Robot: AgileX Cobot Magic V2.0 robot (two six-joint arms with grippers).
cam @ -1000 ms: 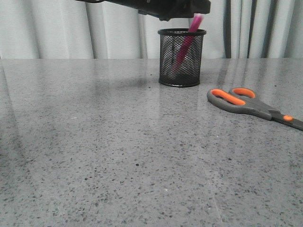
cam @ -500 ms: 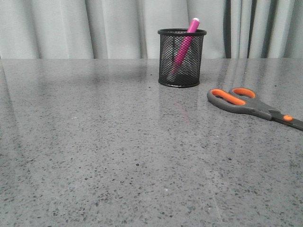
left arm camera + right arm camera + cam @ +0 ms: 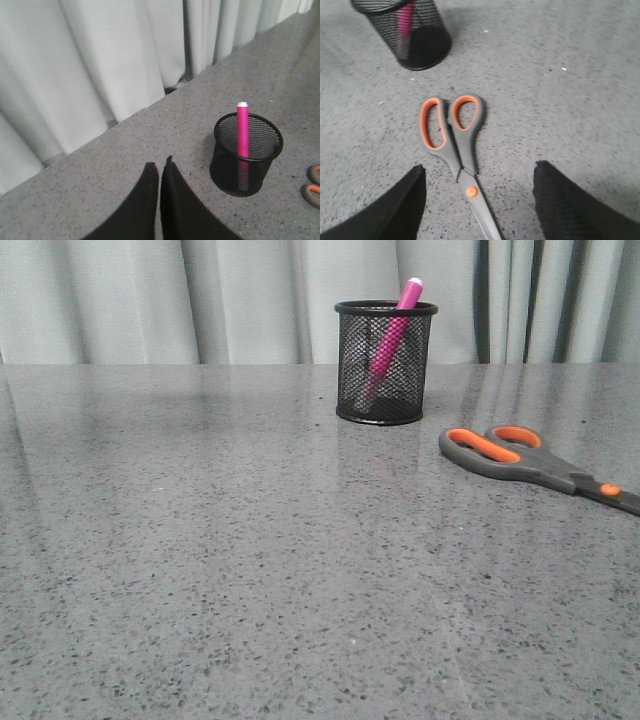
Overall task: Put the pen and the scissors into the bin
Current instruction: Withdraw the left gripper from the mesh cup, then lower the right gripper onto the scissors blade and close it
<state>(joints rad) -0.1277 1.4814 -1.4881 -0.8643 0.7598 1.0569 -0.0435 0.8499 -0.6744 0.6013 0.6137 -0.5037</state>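
Observation:
The pink pen [image 3: 393,335] stands tilted inside the black mesh bin [image 3: 385,365], its white tip above the rim. Both also show in the left wrist view, pen [image 3: 242,130] in bin [image 3: 246,155]. The scissors [image 3: 530,465] lie flat on the table right of the bin, grey handles with orange lining. My left gripper [image 3: 160,167] is shut and empty, up above the table beside the bin. My right gripper [image 3: 479,172] is open wide above the scissors [image 3: 455,140], one finger on each side of the pivot dot. The bin [image 3: 412,35] lies beyond the handles. Neither gripper shows in the front view.
Grey speckled tabletop [image 3: 200,540] stretches across the front view. Pale curtains [image 3: 200,300] hang behind the table's far edge, close behind the bin.
Earlier the left arm hung over the bin with the pen at its rim. It has left the front view, and the pen now rests in the bin.

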